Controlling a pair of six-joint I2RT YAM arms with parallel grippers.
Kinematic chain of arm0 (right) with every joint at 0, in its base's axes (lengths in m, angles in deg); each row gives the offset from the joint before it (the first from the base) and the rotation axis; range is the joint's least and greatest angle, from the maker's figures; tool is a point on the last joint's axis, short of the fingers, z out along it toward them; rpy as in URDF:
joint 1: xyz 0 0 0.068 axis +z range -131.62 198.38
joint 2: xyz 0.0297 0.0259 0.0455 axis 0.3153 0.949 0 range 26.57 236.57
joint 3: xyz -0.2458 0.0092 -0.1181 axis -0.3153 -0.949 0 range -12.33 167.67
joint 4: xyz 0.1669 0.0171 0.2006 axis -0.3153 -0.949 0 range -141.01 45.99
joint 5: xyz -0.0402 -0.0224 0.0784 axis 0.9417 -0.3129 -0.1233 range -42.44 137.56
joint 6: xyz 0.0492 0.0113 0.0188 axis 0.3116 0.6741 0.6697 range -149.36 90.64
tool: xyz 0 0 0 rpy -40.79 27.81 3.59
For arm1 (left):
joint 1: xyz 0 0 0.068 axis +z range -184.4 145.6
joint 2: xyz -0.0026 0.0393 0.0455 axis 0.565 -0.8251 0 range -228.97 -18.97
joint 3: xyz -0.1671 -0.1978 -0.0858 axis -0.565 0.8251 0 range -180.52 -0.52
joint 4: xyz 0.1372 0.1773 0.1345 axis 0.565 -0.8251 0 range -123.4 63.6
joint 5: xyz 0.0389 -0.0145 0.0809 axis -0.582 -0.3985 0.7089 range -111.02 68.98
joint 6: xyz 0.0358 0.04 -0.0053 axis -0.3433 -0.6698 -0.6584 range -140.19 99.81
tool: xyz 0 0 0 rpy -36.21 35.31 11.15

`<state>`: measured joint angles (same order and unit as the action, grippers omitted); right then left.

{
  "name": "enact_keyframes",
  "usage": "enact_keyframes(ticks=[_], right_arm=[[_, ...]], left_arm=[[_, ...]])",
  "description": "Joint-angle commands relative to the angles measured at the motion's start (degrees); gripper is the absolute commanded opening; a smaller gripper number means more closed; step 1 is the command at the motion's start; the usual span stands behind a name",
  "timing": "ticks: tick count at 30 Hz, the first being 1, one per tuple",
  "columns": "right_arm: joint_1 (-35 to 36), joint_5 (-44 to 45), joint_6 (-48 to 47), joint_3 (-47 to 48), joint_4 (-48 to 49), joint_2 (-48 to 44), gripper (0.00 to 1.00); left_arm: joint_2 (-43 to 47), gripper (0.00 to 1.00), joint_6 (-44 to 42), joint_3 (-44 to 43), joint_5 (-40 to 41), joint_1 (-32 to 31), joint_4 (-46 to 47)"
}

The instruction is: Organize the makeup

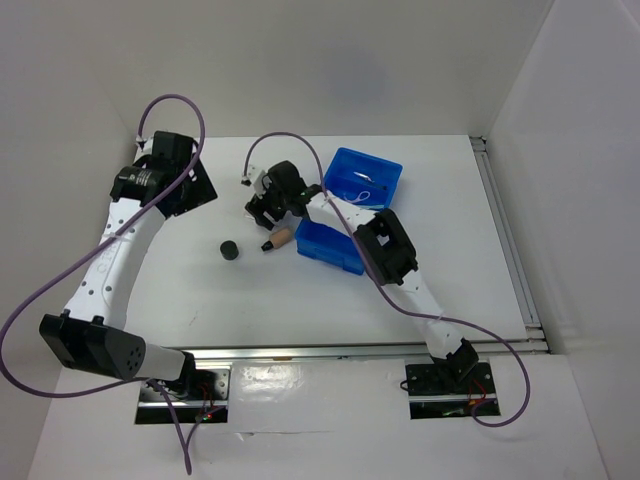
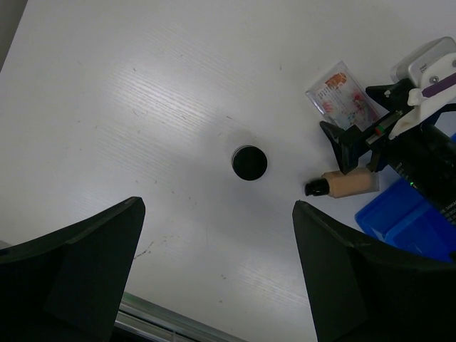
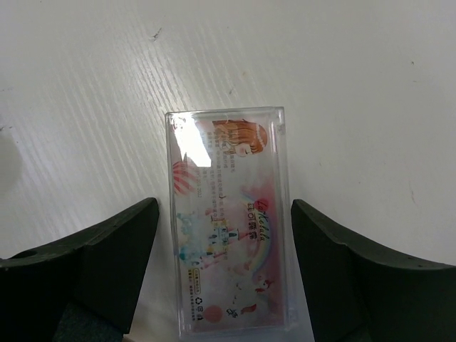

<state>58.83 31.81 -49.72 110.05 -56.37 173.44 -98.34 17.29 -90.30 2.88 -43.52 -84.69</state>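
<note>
Right hand (image 3: 223, 206) spread open around pinkish flat packet (image 3: 228, 235) mid-frame on worktop (image 3: 356, 71); cartoon girl printed, writing too small to read.

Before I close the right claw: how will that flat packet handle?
The packet looks like a hard clear case, so it is probably stiff, not floppy. Its glare suggests slick sides that might slip. Lying flat on the table, it likely slides if nudged.
</note>
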Motion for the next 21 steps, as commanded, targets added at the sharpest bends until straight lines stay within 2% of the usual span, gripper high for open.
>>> enact_keyframes(ticks=[1, 8, 13, 21], right_arm=[[-0.37, -1.12, 1.29, 2.5, -2.23, 1.67, 0.83], [-1.42, -3.32, 3.66, 4.25, -3.28, 2.8, 0.84], [-1.42, -3.41, 4.28, 6.19, -3.9, 2.81, 0.73], [-1.42, -2.71, 5.41, 13.65, -0.65, 0.27, 0.67]], left_arm=[[0.18, 0.99, -1.26, 0.57, 0.71, 0.34, 0.89], [0.18, 0.99, -1.26, 0.57, 0.71, 0.34, 0.89], [0.18, 0.99, -1.26, 1.1, 0.71, 0.34, 0.89], [0.18, 0.99, -0.74, 0.57, 0.71, 0.34, 0.89]])
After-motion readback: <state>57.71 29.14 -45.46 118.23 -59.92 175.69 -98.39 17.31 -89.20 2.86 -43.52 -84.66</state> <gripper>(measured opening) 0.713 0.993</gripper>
